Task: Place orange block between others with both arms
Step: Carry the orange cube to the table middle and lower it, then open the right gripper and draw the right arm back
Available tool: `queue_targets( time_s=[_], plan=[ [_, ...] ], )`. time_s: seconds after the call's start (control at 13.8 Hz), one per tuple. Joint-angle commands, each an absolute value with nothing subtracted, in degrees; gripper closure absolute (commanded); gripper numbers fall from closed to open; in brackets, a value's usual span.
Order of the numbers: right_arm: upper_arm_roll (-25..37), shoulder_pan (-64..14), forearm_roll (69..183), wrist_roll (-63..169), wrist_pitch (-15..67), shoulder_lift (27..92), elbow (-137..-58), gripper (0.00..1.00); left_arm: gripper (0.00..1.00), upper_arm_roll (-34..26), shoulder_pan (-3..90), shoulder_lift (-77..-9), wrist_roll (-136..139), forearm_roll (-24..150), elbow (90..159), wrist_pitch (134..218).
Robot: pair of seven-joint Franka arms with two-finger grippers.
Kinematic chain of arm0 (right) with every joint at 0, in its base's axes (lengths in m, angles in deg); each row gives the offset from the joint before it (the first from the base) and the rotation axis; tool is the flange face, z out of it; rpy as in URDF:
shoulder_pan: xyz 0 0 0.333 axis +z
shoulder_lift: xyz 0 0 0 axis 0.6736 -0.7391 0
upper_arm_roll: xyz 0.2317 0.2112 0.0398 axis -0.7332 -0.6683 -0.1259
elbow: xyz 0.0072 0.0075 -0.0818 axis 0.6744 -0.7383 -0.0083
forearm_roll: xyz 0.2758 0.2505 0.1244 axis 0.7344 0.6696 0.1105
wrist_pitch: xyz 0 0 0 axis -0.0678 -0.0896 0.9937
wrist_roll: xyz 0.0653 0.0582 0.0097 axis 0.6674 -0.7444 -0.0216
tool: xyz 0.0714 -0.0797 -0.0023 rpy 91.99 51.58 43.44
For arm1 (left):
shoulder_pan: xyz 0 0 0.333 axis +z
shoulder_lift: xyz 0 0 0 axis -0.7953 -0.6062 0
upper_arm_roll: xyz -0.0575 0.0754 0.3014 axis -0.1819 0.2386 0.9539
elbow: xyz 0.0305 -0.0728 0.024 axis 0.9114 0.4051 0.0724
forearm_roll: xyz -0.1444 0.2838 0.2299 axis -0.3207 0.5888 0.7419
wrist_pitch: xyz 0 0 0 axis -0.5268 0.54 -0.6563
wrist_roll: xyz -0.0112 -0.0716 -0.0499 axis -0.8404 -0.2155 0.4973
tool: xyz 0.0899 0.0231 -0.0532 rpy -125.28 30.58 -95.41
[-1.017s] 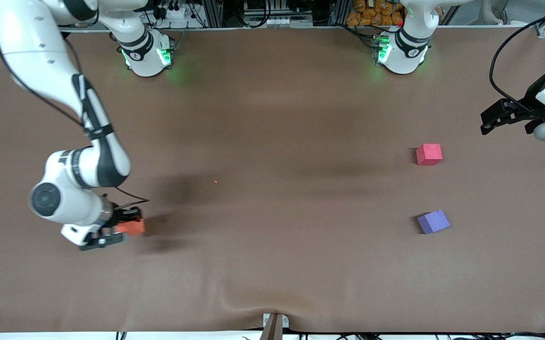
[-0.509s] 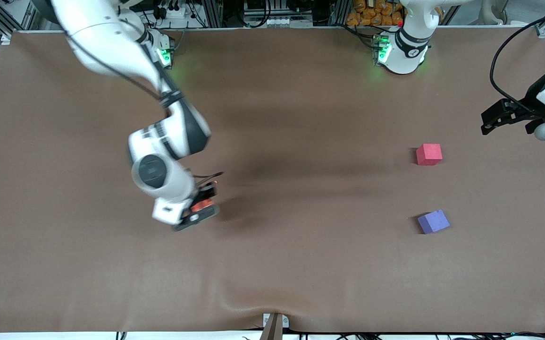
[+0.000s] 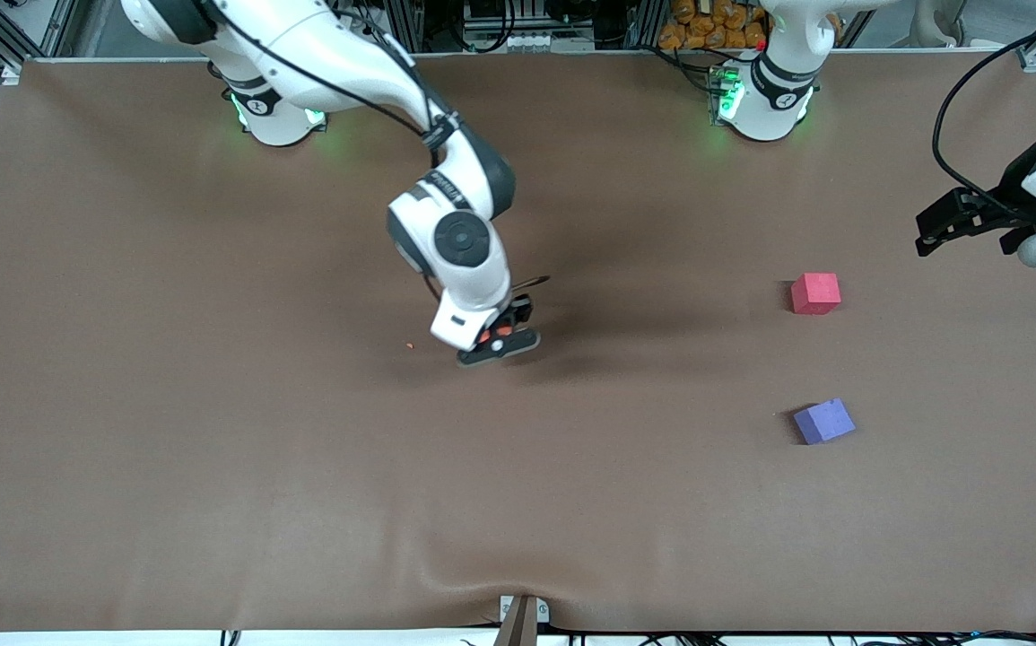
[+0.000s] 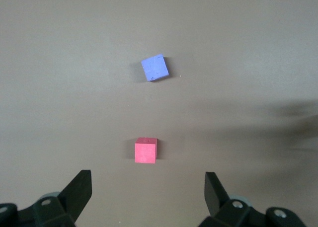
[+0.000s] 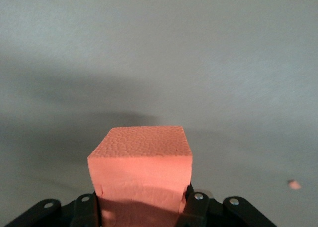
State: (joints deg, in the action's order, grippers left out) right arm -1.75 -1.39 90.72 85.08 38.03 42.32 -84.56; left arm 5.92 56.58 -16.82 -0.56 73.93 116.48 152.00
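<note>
Right gripper (image 3: 501, 341) hangs in the air over the middle of the brown table (image 3: 213, 502), fingers (image 5: 195, 203) clamped hard on the orange block (image 5: 141, 175). From the front only a sliver of orange peeks out between the black fingers, but the right wrist view shows the cube filling the grip, its pebbled top face up and the table below it. A tiny orange crumb (image 3: 409, 345) lies on the table just beside the gripper, toward the right arm's end.

Over at the left arm's end, the pinkish-red cube (image 3: 815, 293) and the purple-blue cube (image 3: 824, 421) sit apart from each other, the purple-blue one nearer the front camera and turned a little askew. The gap between them is open table.

Left gripper (image 3: 962, 220) waits in the air at the left arm's edge of the table, fingers (image 4: 79, 191) spread wide, holding nothing, with both cubes in its wrist view.
</note>
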Motion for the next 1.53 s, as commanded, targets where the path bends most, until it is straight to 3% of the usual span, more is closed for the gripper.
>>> queue_targets(
  time_s=[0.0,0.22,0.29,0.44,0.73,0.94,1.09,1.45],
  plan=[
    [-1.10,1.15,91.15,92.96,40.59,39.62,-83.92,0.70,0.00,5.62,57.08,-17.11,-1.69,74.11,115.31,151.34],
    [-1.10,3.44,91.06,99.92,45.17,36.90,-83.75,0.65,0.00,5.62,57.08,-17.11,-1.60,74.11,115.31,151.34],
    [-1.10,3.70,91.06,101.94,45.26,36.37,-83.40,0.57,0.00,5.62,57.08,-17.20,-1.60,74.11,115.31,151.34],
    [-1.10,4.15,91.06,103.97,45.26,36.36,-83.40,0.00,0.00,5.62,57.08,-17.11,-1.60,74.11,115.31,151.34],
    [-0.84,3.09,91.24,103.37,43.87,40.56,-83.39,0.00,0.00,5.62,57.08,-17.20,-1.60,74.11,115.31,151.52],
    [-0.57,-0.76,90.62,102.14,34.22,46.98,-83.83,0.00,0.00,5.62,56.99,-17.20,-1.60,74.11,115.40,151.43],
    [-0.66,-6.46,90.62,96.72,30.86,49.62,-85.32,0.00,0.00,5.62,57.08,-17.20,-1.60,74.11,115.31,151.52],
    [-0.75,-22.19,91.06,77.65,30.76,61.74,-98.66,0.00,0.00,5.62,56.90,-17.63,-1.60,74.11,115.31,151.61]
  ],
)
